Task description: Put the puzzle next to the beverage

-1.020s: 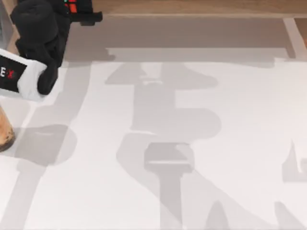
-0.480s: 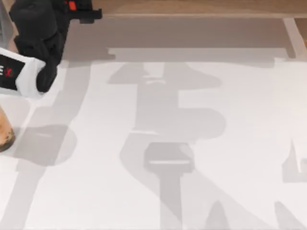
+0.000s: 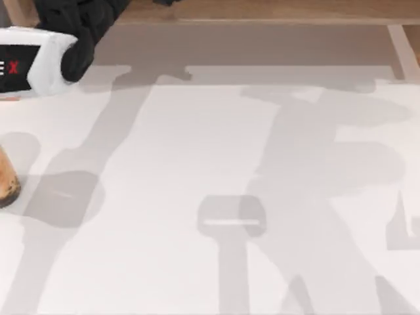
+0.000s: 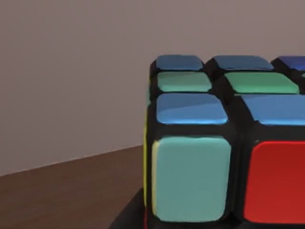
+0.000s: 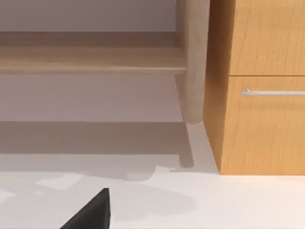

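The broad white tabletop [image 3: 216, 164] fills the top view, crossed by grey shadows, with a brown wooden strip [image 3: 262, 9] running along its far edge. In the right wrist view the same pale surface meets a tall light-oak cabinet [image 5: 259, 95] with a slim metal drawer handle [image 5: 274, 92], and a rounded pale wooden post [image 5: 193, 57] stands just beside it.

My left arm [image 3: 46, 46], a white shell with black segments and red lettering, sits at the far left corner of the table. Its gripper cannot be made out from above, and I cannot tell from the pictures how wide its fingers stand.

The puzzle [image 4: 224, 143], a small cube with a black frame and glossy square stickers, looms very close in the left wrist view. Blue and green stickers show on its upper face, a pale teal and a red one on the face toward the camera, and a thin yellow edge on its side. Behind it lie a plain grey-brown wall and a dark wooden floor. Whether the cube is held or resting I cannot tell.

A black wedge of the right gripper [image 5: 90, 212] shows over the white surface; its opening cannot be told either.

The beverage [image 3: 6, 180], a round clear cup of tan-brown milky drink with dark specks near its base, stands at the left edge of the table, nearer than the left arm and well apart from it.
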Tool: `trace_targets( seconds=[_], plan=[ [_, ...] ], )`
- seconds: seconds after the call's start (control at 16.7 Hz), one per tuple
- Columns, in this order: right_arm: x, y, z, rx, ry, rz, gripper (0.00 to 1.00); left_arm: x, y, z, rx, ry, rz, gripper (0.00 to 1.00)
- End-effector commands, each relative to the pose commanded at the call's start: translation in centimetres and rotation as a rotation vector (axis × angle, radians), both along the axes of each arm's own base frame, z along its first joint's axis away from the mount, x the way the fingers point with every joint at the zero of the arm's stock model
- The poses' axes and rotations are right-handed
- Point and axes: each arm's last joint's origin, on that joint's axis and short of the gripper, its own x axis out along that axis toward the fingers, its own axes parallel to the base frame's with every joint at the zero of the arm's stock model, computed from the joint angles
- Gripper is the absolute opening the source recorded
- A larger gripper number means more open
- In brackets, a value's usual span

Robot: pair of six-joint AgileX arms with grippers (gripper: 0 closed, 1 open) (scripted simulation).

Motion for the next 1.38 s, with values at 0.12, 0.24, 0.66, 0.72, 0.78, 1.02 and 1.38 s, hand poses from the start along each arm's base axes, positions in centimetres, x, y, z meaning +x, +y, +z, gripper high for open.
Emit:
trace_targets(
  seconds=[0.12, 0.24, 0.66, 0.72, 0.78, 1.02, 1.38],
  plan=[
    [0.0, 0.0, 0.0, 0.000, 0.000, 0.000, 1.00, -0.4, -1.7, 1.8, 0.034, 0.042, -0.132, 0.00],
    [0.0, 0.0, 0.0, 0.000, 0.000, 0.000, 1.00, -0.9, -2.7, 3.5, 0.069, 0.096, -0.247, 0.00],
    [0.0, 0.0, 0.0, 0.000, 0.000, 0.000, 1.00, -2.5, 1.1, 7.5, 0.183, 0.416, -0.372, 0.00],
    [0.0, 0.0, 0.0, 0.000, 0.000, 0.000, 1.00, -2.8, 2.7, 7.7, 0.196, 0.477, -0.347, 0.00],
    [0.0, 0.0, 0.0, 0.000, 0.000, 0.000, 1.00, -3.1, 4.5, 7.9, 0.208, 0.540, -0.312, 0.00],
    [0.0, 0.0, 0.0, 0.000, 0.000, 0.000, 1.00, -4.1, 13.8, 7.8, 0.243, 0.804, -0.079, 0.00],
    [0.0, 0.0, 0.0, 0.000, 0.000, 0.000, 1.00, -5.8, 29.4, 2.7, 0.262, 1.231, 0.316, 0.00]
  ],
)
